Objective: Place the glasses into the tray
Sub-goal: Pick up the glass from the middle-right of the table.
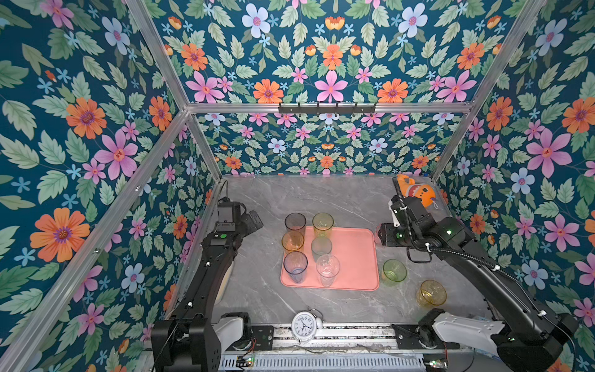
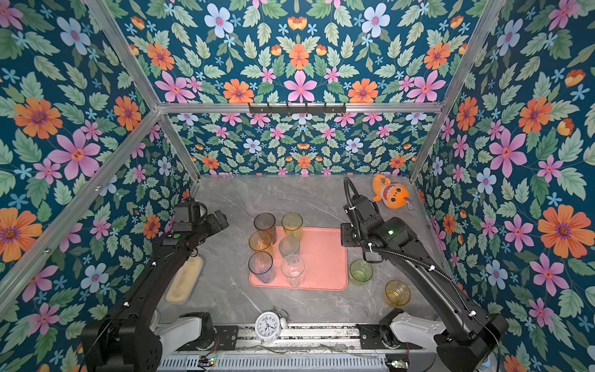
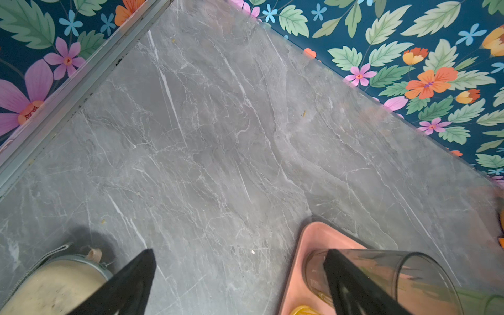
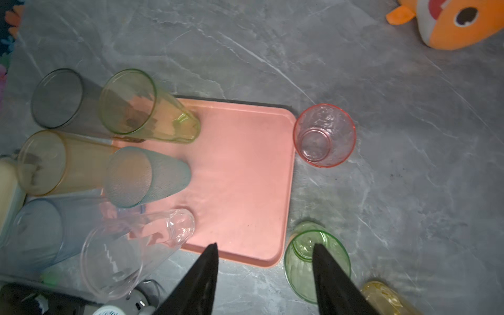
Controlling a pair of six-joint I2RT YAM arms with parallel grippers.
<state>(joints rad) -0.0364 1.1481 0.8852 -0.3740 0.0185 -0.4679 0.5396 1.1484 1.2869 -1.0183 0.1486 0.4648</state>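
The salmon-pink tray (image 1: 354, 257) lies mid-table. Several tall glasses stand on its left half: grey (image 1: 295, 222), yellow-green (image 1: 323, 222), amber (image 1: 293, 241), teal (image 1: 321, 246), blue (image 1: 295, 265) and clear (image 1: 327, 269). On the table right of the tray stand a short green glass (image 1: 394, 271), a short yellow glass (image 1: 431, 293) and, in the right wrist view, a pink glass (image 4: 324, 135). My left gripper (image 3: 240, 253) hangs open and empty, left of the grey glass (image 3: 381, 272). My right gripper (image 4: 265, 246) is open and empty, above the tray's (image 4: 245, 177) right edge, near the green glass (image 4: 300, 261).
An orange plush fish (image 1: 418, 193) lies in the far right corner. A white alarm clock (image 1: 304, 325) stands at the table's front edge. A cream case (image 2: 185, 280) lies along the left wall under my left arm. Flowered walls close in three sides.
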